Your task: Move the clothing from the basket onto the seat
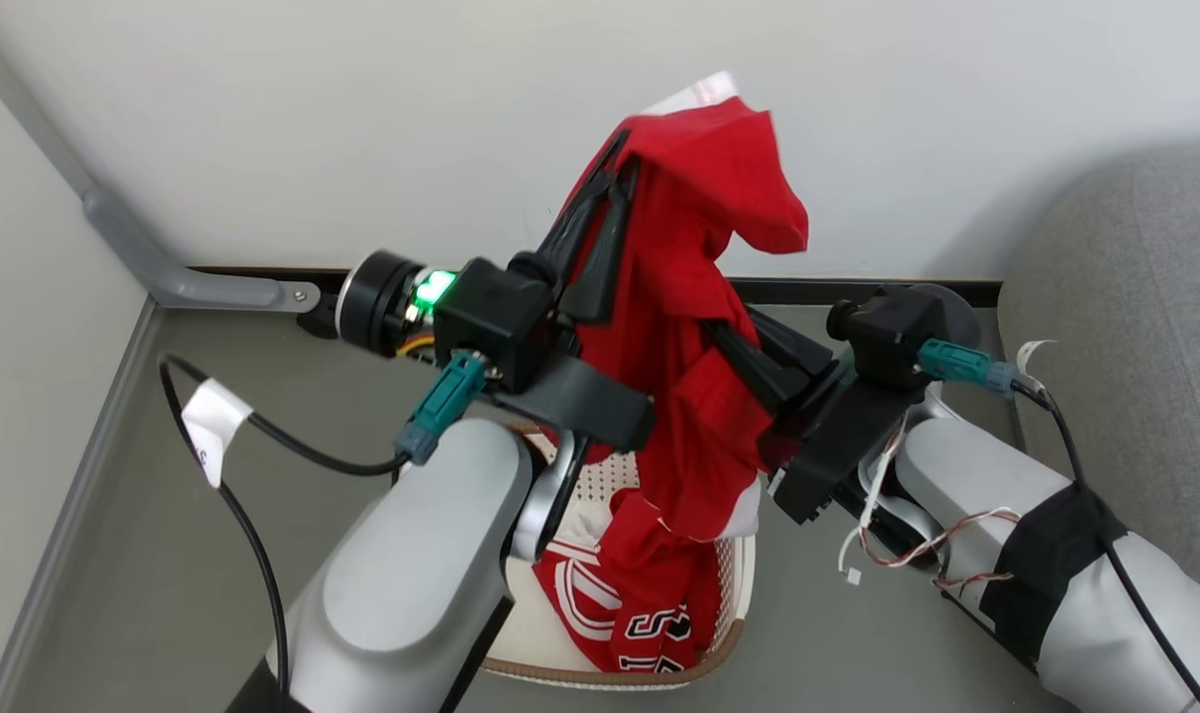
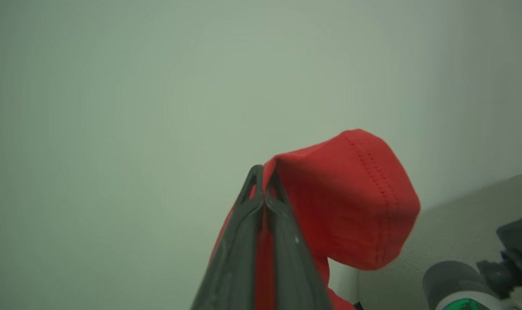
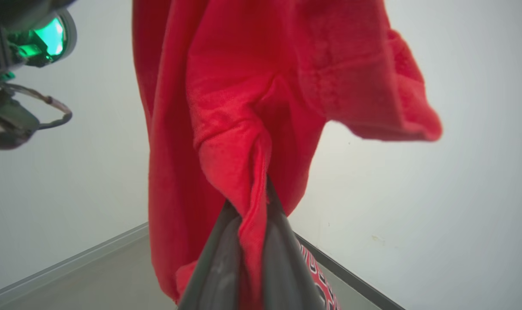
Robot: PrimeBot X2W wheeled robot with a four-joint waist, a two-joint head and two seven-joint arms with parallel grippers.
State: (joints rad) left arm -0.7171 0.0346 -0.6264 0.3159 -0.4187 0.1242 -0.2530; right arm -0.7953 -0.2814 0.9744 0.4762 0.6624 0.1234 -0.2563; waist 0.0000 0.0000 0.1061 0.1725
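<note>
A red piece of clothing (image 1: 694,297) hangs lifted above the basket (image 1: 729,649), its lower end hanging clear of it. My left gripper (image 1: 620,149) is shut on the garment's top fold (image 2: 351,198), fingers pointing up. Lower and to the right, my right gripper (image 1: 714,332) is shut on a bunched fold of the same clothing (image 3: 239,172). More red clothing with white letters (image 1: 630,619) lies in the cream basket. The light-grey seat (image 1: 1145,327) stands at the right edge.
The basket sits on a grey floor (image 1: 164,555) in a corner, with a pale wall (image 1: 362,119) behind and a dark skirting strip. A black cable with a white tag (image 1: 214,421) loops at the left. My pale forearms cover part of the basket.
</note>
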